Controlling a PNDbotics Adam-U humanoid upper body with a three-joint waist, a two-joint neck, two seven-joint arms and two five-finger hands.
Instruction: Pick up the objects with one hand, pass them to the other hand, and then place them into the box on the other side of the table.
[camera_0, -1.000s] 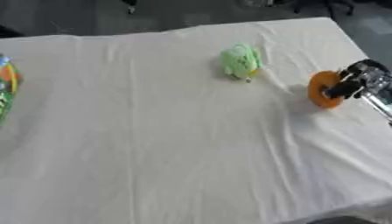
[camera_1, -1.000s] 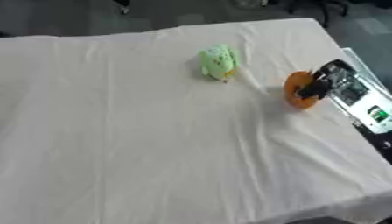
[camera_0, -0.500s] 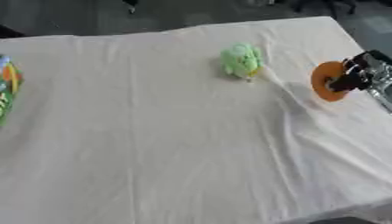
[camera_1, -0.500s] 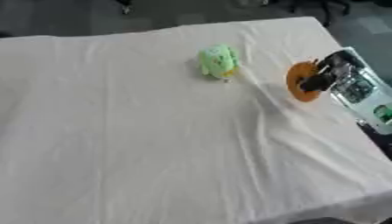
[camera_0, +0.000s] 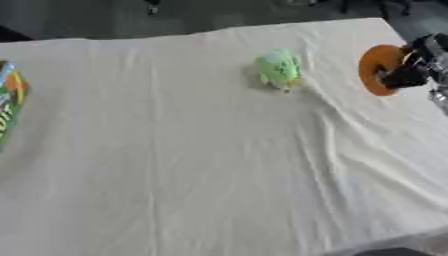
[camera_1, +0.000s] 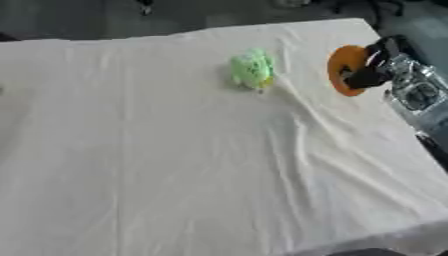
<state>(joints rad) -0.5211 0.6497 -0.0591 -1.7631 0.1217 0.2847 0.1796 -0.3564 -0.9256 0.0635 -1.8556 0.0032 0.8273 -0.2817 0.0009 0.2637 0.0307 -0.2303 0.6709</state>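
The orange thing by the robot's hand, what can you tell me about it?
The orange thing is a round ring, plain bright orange, material unclear. It is held tilted up on edge near the table's right edge. The right hand has dark fingers curled over its rim. It is raised clear of the white cloth.

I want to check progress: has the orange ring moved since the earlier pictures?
Yes. Held in the right hand, the orange ring has risen and drawn level with the green toy, which stayed put.
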